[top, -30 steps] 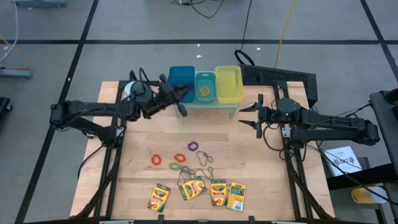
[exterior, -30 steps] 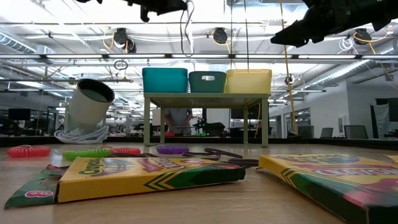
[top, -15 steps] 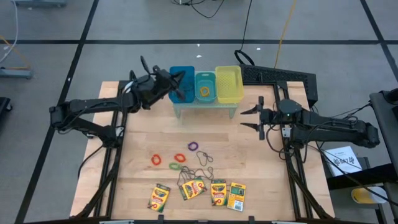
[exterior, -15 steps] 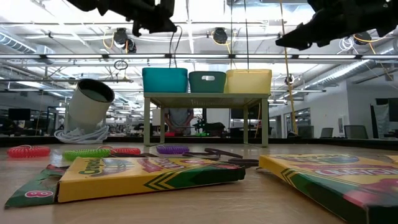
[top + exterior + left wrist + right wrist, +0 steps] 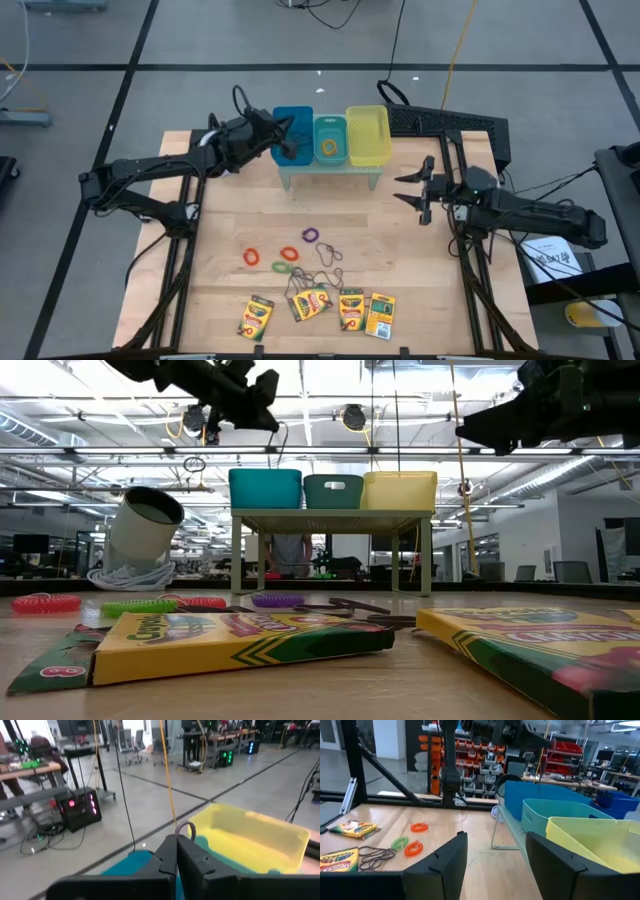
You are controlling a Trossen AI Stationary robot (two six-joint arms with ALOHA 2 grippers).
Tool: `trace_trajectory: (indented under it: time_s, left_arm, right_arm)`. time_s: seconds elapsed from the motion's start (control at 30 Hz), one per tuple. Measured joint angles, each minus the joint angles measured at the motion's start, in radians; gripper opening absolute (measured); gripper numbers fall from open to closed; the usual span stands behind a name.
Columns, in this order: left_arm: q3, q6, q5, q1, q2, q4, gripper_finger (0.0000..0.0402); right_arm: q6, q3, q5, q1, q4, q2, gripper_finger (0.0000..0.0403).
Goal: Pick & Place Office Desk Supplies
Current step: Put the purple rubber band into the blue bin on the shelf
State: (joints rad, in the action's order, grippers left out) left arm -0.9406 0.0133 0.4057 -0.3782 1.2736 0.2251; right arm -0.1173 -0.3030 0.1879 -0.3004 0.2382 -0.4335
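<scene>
Fingers of the left gripper (image 5: 176, 851) are clenched together, pinching a thin wiry loop (image 5: 184, 829) that stands up between the tips; in the high view this gripper (image 5: 287, 147) hangs over the blue bin (image 5: 292, 122). Fingers of the right gripper (image 5: 495, 862) stand apart and hold nothing; that gripper (image 5: 412, 191) waits above the table to the right of the bin stand, well clear of the supplies.

Step in hand, as judged: dropping the loop into a bin. To do it well, the tips should be centred inside the bin's walls and low before letting go, since so light a wire could catch on a fingertip or on the rim and spill outside.

Containers: three bins sit side by side on a small raised stand at the back of the table. The teal bin (image 5: 330, 138) holds one orange ring band (image 5: 329, 148). The yellow bin (image 5: 367, 135) appears empty. What lies in the blue bin cannot be told, as the arm covers part of it.

Remaining supplies lie on the wood: ring bands (image 5: 251, 256) mid-table, more wiry loops (image 5: 329, 253) beside them, and four crayon boxes (image 5: 255, 317) in a row at the near edge.
</scene>
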Motion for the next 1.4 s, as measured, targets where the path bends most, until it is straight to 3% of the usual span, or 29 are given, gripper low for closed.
trace_trajectory:
  time_s: [0.3, 0.53, 0.83, 1.0, 1.1, 1.2, 1.4]
  left_arm:
    - [0.0, 0.051, 0.005, 0.0, 0.041, -0.045, 0.0025]
    - [0.0, 0.045, 0.005, -0.002, 0.091, -0.05, 0.0005]
    - [0.0, 0.043, 0.026, -0.004, 0.115, -0.047, 0.0039]
    - [0.0, 0.067, 0.115, -0.004, 0.115, -0.043, 0.0042]
    - [0.0, 0.114, 0.118, -0.004, 0.115, -0.051, 0.0044]
    - [0.0, 0.174, 0.109, -0.007, 0.115, -0.062, 0.0062]
    - [0.0, 0.27, 0.093, -0.028, 0.115, -0.116, 0.0144]
  right_arm:
    - [-0.006, 0.028, -0.001, 0.0, 0.114, 0.0, 0.0194]
    - [-0.006, 0.028, -0.002, 0.0, 0.11, -0.001, 0.0194]
    - [-0.006, 0.028, -0.003, 0.0, 0.109, -0.005, 0.0194]
    - [-0.006, 0.028, -0.003, 0.0, 0.109, -0.008, 0.0194]
    - [-0.007, 0.028, -0.003, 0.0, 0.109, -0.009, 0.0194]
    - [-0.007, 0.028, -0.003, 0.0, 0.109, -0.011, 0.0194]
    - [-0.007, 0.028, -0.003, 0.0, 0.109, -0.02, 0.0194]
